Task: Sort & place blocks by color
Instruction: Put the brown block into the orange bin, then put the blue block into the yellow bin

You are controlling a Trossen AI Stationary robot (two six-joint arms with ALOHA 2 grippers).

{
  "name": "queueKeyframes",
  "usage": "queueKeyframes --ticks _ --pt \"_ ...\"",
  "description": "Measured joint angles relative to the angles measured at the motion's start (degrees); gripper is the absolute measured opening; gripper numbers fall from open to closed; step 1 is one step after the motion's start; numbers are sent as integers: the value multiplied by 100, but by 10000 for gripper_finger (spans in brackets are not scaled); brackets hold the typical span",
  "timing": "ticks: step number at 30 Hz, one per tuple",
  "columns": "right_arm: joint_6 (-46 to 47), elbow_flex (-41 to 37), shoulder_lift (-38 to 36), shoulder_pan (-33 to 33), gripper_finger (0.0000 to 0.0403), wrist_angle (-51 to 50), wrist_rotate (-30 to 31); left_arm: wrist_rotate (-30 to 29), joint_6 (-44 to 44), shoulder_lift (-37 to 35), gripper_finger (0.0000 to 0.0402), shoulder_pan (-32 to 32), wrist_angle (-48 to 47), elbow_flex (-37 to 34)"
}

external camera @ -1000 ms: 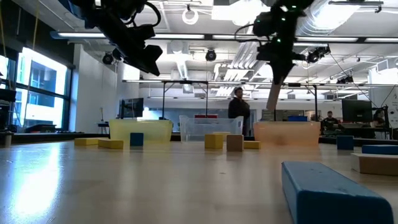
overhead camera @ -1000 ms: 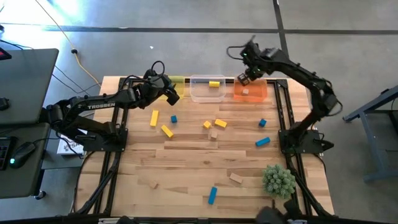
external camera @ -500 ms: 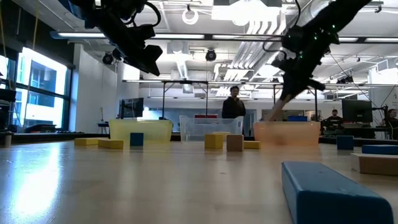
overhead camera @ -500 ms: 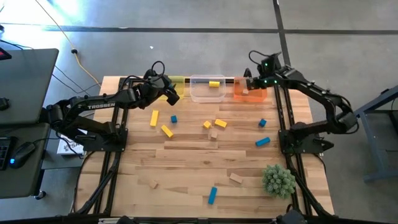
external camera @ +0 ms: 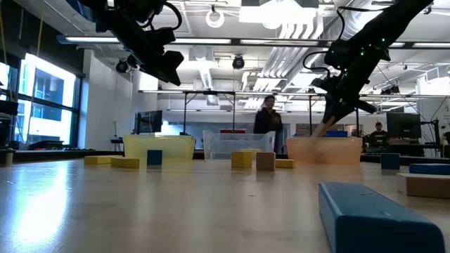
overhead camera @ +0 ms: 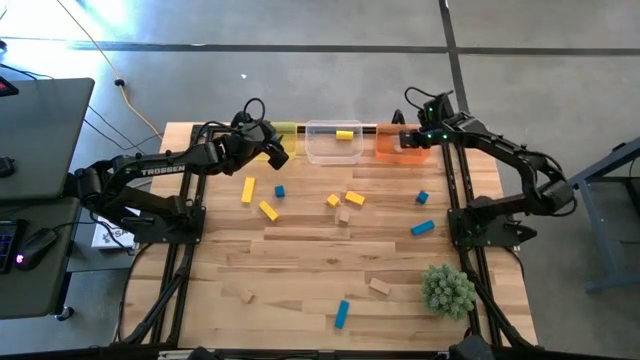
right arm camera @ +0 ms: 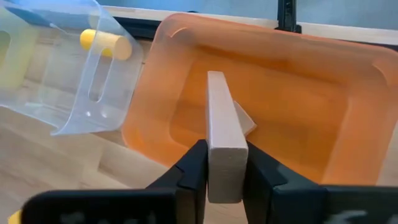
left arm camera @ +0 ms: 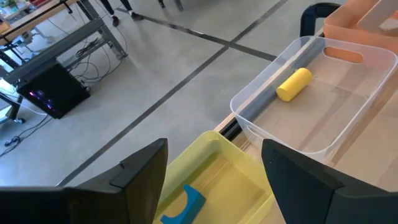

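My right gripper (right arm camera: pixel 224 182) is shut on a tan wooden bar (right arm camera: pixel 221 134) and slants into the orange bin (overhead camera: pixel 412 152), where another tan block (right arm camera: pixel 247 122) lies. My left gripper (left arm camera: pixel 214 180) is open and hovers above the yellow bin (left arm camera: pixel 233 177), which holds a blue piece (left arm camera: pixel 185 203). A yellow cylinder (left arm camera: pixel 293 84) lies in the clear bin (overhead camera: pixel 335 143). Blue (overhead camera: pixel 422 228), yellow (overhead camera: pixel 247 189) and tan (overhead camera: pixel 379 286) blocks lie scattered flat on the table. My right gripper pinches the tan bar's near end (right arm camera: pixel 222 177) between its two fingers (right arm camera: pixel 194 171). The bar runs along the fingers and sticks out ahead of them. The fingers slant down from the table's right side. The bar is clear of the table, its free end (right arm camera: pixel 216 78) inside the orange bin.
The three bins stand in a row at the table's far edge. A spiky green plant ball (overhead camera: pixel 447 290) sits near the front right corner. A blue bar (external camera: pixel 376 218) lies close to the low camera. People (external camera: pixel 268 123) stand in the room behind.
My right arm has come down over the orange bin. The gripper has tipped from pointing straight down to slanting, and the tan bar it carries now dips into the bin. My left arm has kept still.
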Motion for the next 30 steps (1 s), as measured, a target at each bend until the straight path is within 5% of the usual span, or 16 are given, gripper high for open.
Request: queueKeyframes --ticks 7,14,22,30 --pt "-77 0 0 2 113 0 98 0 0 0 250 0 0 -1" --pt "-103 24 0 2 123 -64 45 0 0 0 250 0 0 0" --pt "-40 776 0 133 123 -1224 -489 0 0 0 250 0 0 0" --pt "405 1255 0 1077 124 -2530 -355 0 121 0 250 0 0 0"
